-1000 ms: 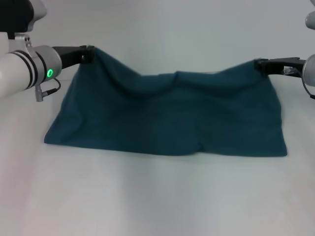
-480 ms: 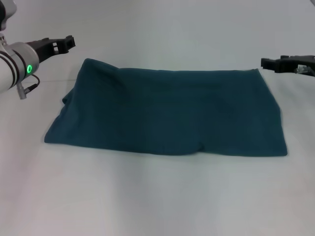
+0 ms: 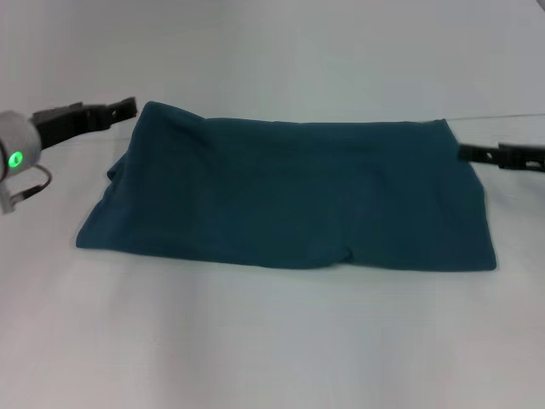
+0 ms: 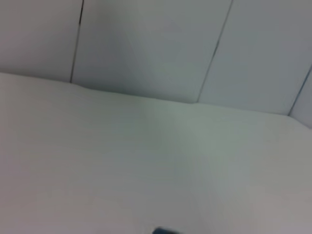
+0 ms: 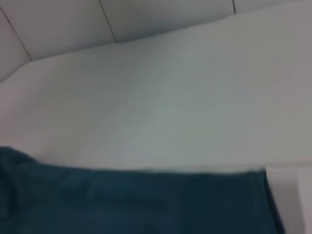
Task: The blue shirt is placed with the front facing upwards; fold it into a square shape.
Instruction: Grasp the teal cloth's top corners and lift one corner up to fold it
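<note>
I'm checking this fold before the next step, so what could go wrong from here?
The blue shirt lies as a wide band, not a square, and its left far corner is rumpled and raised; folding over that could lock in an uneven edge. The left end effector and right end effector sit beside the far corners, so a careless move might snag the cloth.
</note>
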Controlling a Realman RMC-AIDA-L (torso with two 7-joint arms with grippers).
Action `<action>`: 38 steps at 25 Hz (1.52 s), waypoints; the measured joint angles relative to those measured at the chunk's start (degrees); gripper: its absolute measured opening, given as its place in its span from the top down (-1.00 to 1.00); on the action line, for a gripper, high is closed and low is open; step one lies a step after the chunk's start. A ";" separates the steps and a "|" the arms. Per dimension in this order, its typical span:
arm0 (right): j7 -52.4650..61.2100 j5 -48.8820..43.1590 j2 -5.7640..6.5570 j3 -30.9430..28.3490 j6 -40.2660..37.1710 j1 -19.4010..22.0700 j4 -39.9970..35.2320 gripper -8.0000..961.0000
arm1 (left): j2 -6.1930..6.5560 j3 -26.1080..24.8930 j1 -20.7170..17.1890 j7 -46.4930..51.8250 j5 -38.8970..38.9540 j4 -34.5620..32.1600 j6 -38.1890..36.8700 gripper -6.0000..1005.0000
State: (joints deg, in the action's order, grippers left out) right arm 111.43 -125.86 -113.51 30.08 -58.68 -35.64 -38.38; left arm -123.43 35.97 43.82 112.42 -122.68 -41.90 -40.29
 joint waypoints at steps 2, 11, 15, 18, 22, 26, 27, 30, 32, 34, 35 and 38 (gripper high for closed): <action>1.97 0.00 0.41 -0.07 -3.41 1.43 -1.15 -0.78 | 0.17 0.02 -1.69 0.89 -0.23 -1.28 -1.48 -0.85; 8.06 0.02 1.76 -0.77 -14.02 6.37 -4.77 -0.87 | 2.30 0.26 -5.50 3.43 -1.49 -0.99 -5.90 -0.89; 8.79 0.01 2.07 -1.50 -15.76 7.04 -4.79 -0.87 | 2.49 0.25 -6.15 7.79 -7.22 -0.97 -6.47 -0.89; 8.94 0.01 2.16 -1.98 -16.21 7.21 -4.82 -0.87 | 2.50 0.24 -6.55 10.01 -11.09 -0.99 -7.64 -0.89; 9.33 -0.02 2.16 -2.00 -16.29 7.33 -4.84 -0.87 | 2.19 0.23 -7.42 10.19 -12.09 -1.00 -8.63 -0.89; 9.42 -0.08 2.16 -2.00 -16.40 7.34 -4.86 -0.87 | 2.10 0.24 -7.85 10.10 -12.20 -0.99 -11.71 -0.89; 9.43 -0.09 2.16 -2.00 -16.46 7.34 -4.86 -0.87 | 2.10 0.24 -7.95 10.10 -12.26 -1.05 -12.81 -0.89; 9.43 -0.09 2.16 -1.98 -16.61 7.28 -4.86 -0.87 | 2.19 0.24 -8.12 10.10 -12.69 -1.21 -15.05 -0.88; 9.43 -0.09 2.16 -1.93 -16.62 7.17 -4.86 -0.87 | 2.21 0.24 -8.09 10.12 -13.44 -1.07 -15.32 -0.88; 9.43 -0.10 2.16 -1.79 -16.63 7.13 -4.86 -0.87 | 2.10 0.24 -8.09 10.08 -13.94 -1.00 -15.04 -0.88; 9.43 -0.10 2.16 -1.72 -16.64 7.11 -4.86 -0.87 | 1.98 0.24 -8.09 9.97 -13.99 -0.98 -14.71 -0.88; 9.43 -0.10 2.16 -1.58 -16.66 6.98 -4.80 -0.87 | 1.58 0.64 -8.19 9.70 -14.03 -0.72 -13.13 -0.88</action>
State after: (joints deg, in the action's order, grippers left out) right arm 120.86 -125.96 -111.35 28.50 -75.34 -28.65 -43.18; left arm -121.85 36.61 35.63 122.12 -136.71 -42.62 -53.42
